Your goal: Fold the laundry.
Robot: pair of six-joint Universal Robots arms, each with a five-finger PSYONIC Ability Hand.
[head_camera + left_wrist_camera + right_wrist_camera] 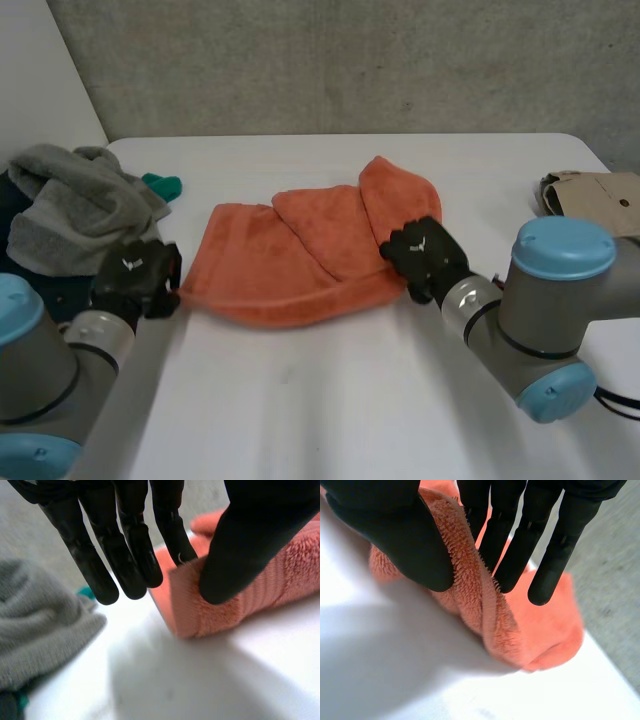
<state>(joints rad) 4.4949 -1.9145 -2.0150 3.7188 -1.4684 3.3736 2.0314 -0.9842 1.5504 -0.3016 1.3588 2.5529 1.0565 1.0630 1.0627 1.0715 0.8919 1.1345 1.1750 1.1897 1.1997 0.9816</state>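
An orange terry-cloth towel [290, 260], looped and fuzzy in pile, is seen lying at the middle of a smooth white table [330, 400], partly folded into overlapping rounded layers. Its left corner is pinched by the black left hand [135, 280]; its right edge is gripped by the black right hand [425, 258]. A rumpled heap of soft grey laundry [80, 205] is piled at the table's left edge, with a small teal piece of cloth [162, 185] just beside it. A flat brown papery item [590, 195] lies at the far right. A rough grey concrete wall [350, 60] is seen behind the table.

In the left wrist view, the towel [200, 615] corner is shown clamped between the thumb and one straight finger of the left hand [125, 555], its ribbed hem visible, with the grey heap [40, 625] close by. In the right wrist view, a raised fold of the towel [540, 625] is shown squeezed between the thumb and straight fingers of the right hand [390, 530], its stitched border standing off the table [395, 670].
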